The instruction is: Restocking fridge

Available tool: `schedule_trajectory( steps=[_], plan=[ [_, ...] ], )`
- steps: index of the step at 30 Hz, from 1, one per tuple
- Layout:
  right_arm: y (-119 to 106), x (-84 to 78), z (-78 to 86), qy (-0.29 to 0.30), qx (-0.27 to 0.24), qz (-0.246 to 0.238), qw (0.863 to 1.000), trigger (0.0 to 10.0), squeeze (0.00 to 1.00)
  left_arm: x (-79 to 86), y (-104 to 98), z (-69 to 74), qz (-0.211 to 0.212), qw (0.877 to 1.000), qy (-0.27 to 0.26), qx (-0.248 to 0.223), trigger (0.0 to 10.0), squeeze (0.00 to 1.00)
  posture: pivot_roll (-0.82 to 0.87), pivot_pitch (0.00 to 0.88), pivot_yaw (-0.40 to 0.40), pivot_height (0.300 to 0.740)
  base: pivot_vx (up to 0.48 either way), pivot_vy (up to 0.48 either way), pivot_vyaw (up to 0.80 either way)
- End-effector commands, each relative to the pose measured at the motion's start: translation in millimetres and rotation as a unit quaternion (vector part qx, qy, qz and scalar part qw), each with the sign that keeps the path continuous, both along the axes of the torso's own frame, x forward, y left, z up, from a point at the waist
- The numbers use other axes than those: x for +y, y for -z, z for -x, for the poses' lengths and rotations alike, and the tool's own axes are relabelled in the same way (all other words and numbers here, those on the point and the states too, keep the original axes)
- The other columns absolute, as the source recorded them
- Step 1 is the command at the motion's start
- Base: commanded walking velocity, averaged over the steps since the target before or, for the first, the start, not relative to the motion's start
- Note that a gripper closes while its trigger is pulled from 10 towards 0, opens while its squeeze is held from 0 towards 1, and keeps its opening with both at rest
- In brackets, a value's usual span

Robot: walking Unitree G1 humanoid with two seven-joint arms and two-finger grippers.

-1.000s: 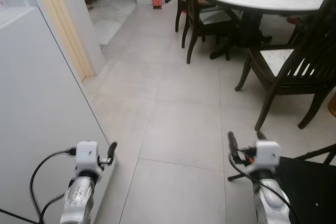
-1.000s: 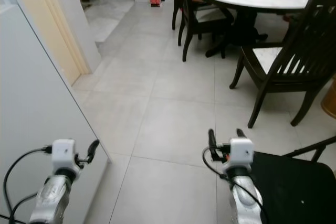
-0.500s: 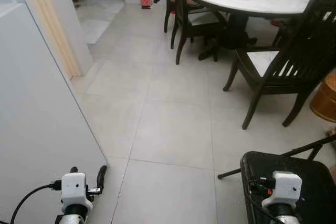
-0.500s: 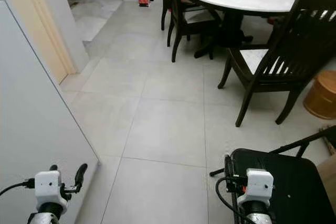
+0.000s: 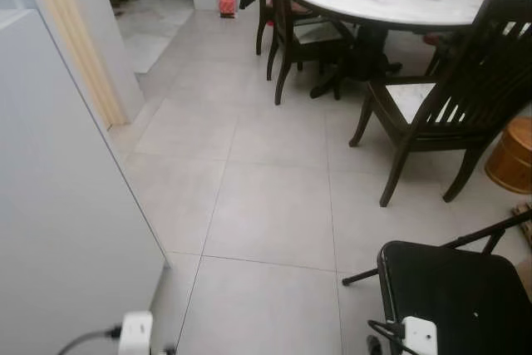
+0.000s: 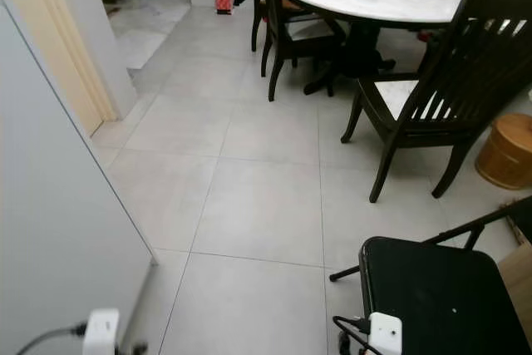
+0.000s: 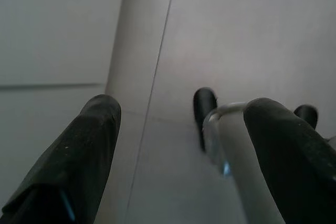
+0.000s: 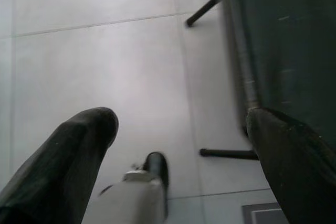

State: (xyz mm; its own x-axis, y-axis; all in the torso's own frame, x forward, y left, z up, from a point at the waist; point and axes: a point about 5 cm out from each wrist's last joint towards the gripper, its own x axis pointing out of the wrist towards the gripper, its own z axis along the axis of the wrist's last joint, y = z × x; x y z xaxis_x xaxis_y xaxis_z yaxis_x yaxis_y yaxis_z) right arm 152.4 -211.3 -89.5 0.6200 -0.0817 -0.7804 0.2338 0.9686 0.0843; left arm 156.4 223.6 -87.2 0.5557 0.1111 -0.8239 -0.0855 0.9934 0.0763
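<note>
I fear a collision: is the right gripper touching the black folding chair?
Apart. In the right wrist view the right gripper hangs open above the floor, and the black folding chair lies beyond its fingertips.

Round table (image 5: 432, 7): one, white top, with several small things on it, too small to count surely
Dark wooden chairs: at least three, one near (image 5: 445, 110) and the others behind (image 5: 293, 27)
Black folding chair (image 5: 453, 288): one
Brown basket (image 5: 509, 155): one, at the right edge
Red bag (image 5: 226, 0): one, far on the floor
Grippers: two, left gripper (image 7: 178, 129) and right gripper (image 8: 181, 124), each with two black fingers held apart
White panel (image 5: 58, 205): one, on the left
</note>
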Motion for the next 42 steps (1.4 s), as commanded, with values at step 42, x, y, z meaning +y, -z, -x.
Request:
schedule_trajectory(
  steps=[42],
  plan=[
    [10, 3.8, 18.7, -0.05, 0.064, 0.015, 0.997, 10.0, 0.0, -24.7, 8, 2.0, 0.014, 0.999, 0.016, 0.042, 10.0, 0.0, -0.02, 0.0, -0.058, 0.74, 0.0, 0.0, 0.65]
  ],
)
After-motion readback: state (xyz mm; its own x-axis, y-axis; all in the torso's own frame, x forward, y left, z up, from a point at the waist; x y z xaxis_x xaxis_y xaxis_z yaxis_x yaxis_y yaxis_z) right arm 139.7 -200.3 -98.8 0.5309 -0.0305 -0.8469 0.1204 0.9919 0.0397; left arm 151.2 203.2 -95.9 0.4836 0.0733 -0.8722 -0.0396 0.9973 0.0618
